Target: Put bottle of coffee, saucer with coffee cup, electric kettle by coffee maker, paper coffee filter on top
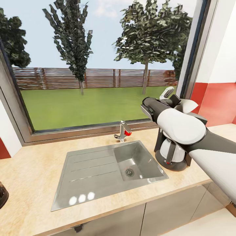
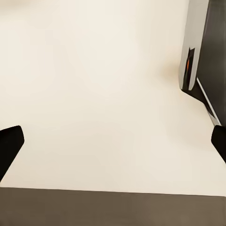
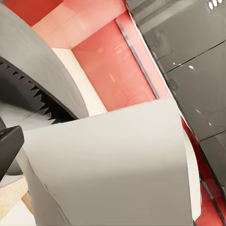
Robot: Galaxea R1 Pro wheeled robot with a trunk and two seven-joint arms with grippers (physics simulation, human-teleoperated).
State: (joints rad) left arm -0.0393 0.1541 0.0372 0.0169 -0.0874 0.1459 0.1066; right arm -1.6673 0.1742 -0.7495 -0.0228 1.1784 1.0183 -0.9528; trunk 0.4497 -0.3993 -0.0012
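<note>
While the coffee maker (image 1: 172, 149) stands on the countertop (image 1: 36, 183) just right of the sink (image 1: 108, 170), the right arm reaches over its top, and in the right wrist view the filter (image 3: 113, 165), a white paper sheet, lies pinched between the fingers of the right gripper (image 3: 70, 155), so I judge the filter step is in progress. The left gripper (image 2: 113, 141) hangs wide open and empty over a pale surface. On this stretch of counter I see no bottle, saucer, cup or kettle beside the machine, so those steps seem left to do.
</note>
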